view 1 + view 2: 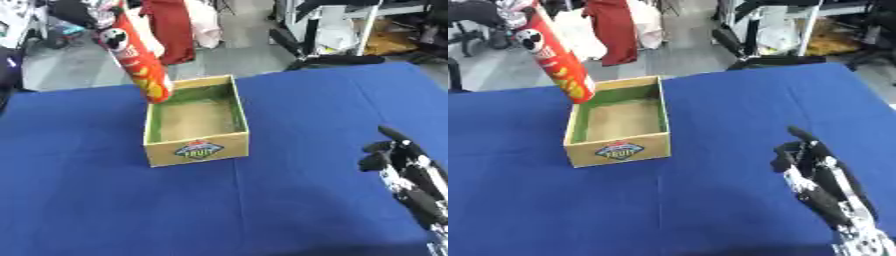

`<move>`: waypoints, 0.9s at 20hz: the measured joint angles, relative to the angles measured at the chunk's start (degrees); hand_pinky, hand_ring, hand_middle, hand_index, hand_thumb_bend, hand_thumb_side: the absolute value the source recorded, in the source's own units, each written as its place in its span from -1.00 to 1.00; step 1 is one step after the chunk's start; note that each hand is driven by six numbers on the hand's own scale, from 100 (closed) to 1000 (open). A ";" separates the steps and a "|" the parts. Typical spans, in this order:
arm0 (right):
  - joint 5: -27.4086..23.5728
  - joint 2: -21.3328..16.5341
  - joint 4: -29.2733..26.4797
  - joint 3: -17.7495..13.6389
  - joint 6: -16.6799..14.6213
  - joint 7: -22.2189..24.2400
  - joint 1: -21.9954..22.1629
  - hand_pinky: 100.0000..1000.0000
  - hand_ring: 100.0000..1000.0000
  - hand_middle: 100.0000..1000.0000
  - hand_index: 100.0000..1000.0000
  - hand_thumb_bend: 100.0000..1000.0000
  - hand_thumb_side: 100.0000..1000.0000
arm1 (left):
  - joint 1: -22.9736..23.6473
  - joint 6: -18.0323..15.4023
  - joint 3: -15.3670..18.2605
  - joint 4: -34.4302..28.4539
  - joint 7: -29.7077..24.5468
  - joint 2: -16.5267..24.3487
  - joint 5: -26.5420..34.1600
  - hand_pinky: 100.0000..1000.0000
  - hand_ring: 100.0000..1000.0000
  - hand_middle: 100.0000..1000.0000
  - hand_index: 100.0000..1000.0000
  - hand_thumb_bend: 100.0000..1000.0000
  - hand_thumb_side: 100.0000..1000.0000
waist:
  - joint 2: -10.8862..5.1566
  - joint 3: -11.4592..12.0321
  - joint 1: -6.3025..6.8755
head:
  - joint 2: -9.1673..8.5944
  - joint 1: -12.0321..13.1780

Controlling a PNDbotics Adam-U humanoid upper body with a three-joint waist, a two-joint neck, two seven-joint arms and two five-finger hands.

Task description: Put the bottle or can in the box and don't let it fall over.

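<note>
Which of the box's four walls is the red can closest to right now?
The far-left corner: the red can hangs tilted above the box where the left and far walls meet, away from the labelled near wall.

Red crisp can tilted over an open box on a blue table

A tall red cylindrical crisp can point(556, 60) hangs tilted above the far-left corner of an open tan cardboard box point(619, 148), its lower end at the box's rim and its top leaning left; a robot hand holds it near the top. The box sits left of centre on the blue cloth-covered tabletop point(710, 200), its green-lined inside empty. The robot's black-and-silver right hand point(811, 172) rests near the tabletop's lower right corner, fingers relaxed, well apart from the box.
</note>
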 measured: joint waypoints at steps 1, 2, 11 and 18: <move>0.02 0.09 -0.01 0.00 0.00 0.00 -0.07 0.11 0.11 0.19 0.84 -0.73 -0.22 | 0.35 -0.06 -0.82 -0.66 -0.14 -0.18 -0.49 0.49 0.74 0.85 1.00 -1.00 0.27 | 0.00 -0.07 0.00 | 0.00 -0.01; 0.06 0.23 -0.01 0.00 -0.01 -0.01 -0.08 0.11 0.11 0.19 0.84 -0.73 -0.22 | 0.72 -0.19 -1.59 -1.52 -0.06 -0.33 -1.31 0.53 0.78 0.88 1.00 -1.00 0.34 | 0.01 -0.08 0.00 | 0.00 -0.03; 0.20 0.35 -0.11 -0.03 -0.04 -0.35 -0.08 0.11 0.11 0.18 0.83 -0.74 -0.22 | 7.18 -2.22 -4.69 -14.32 10.75 2.43 -3.57 0.66 0.87 0.92 1.00 -1.00 0.34 | 0.13 0.57 0.07 | -0.01 -0.71; 0.20 0.35 -0.14 -0.27 0.01 -0.67 -0.10 0.11 0.11 0.18 0.83 -0.76 -0.22 | 21.03 -0.90 -3.17 -33.52 17.47 7.62 10.90 0.40 0.55 0.72 0.96 -1.00 -0.36 | 0.46 1.49 -0.11 | -0.01 -0.66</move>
